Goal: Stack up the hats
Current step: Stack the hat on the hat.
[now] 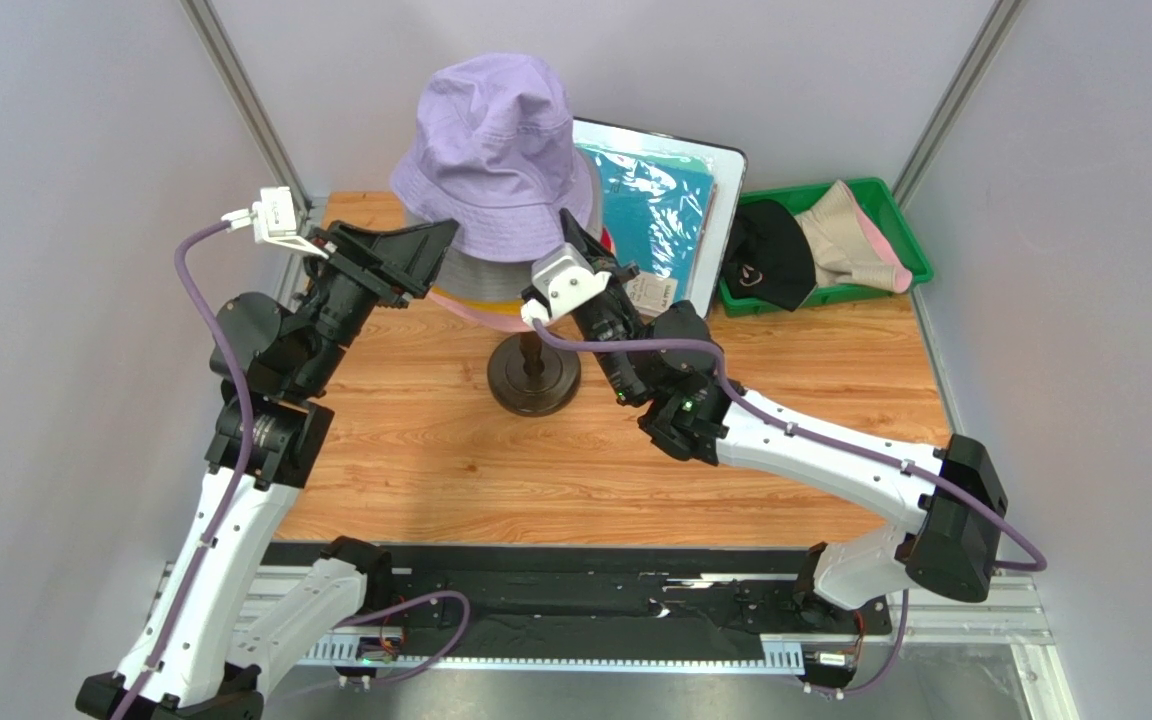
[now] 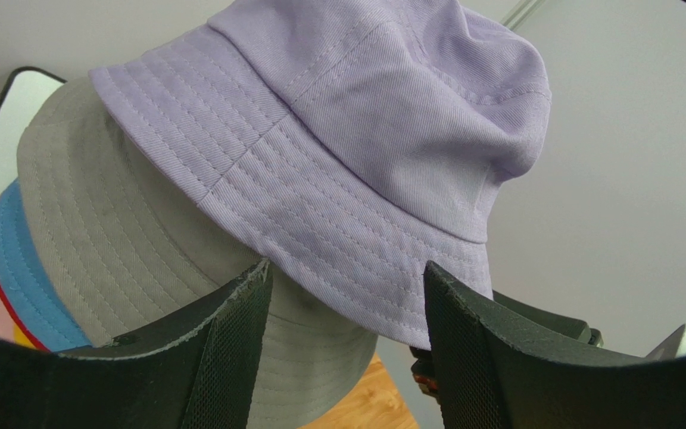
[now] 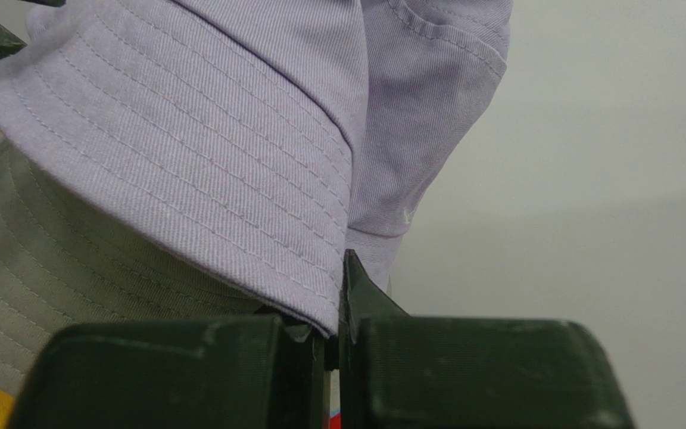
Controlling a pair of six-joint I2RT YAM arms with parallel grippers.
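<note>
Find the lavender hat (image 1: 495,150) at upper centre of the overhead view, topmost on the pile and sitting crooked over the grey hat (image 2: 114,232), above a blue hat (image 2: 24,268) at the lower left of the left wrist view. Note the right gripper (image 3: 338,308) pinched tight on the lavender brim edge, bottom centre of its own view, and the left gripper (image 2: 347,277) spread wide just under the brim on the other side, gripping nothing. Judge the step in hand as seating this hat squarely on the pile. Bring the left jaws up around the brim hem before closing, taking lavender cloth only and not the grey brim just behind. Pull down on both sides evenly, so as to slide the crown over the one beneath rather than tip the whole pile on its stand (image 1: 533,375). Avoid a hard tug: soft cloth, likely to bunch or to drag the lower hats round. Let go with the right only once level all round. Leave for later the black hat (image 1: 770,248) and beige hat (image 1: 845,225) in the bin (image 1: 910,240) at upper right
</note>
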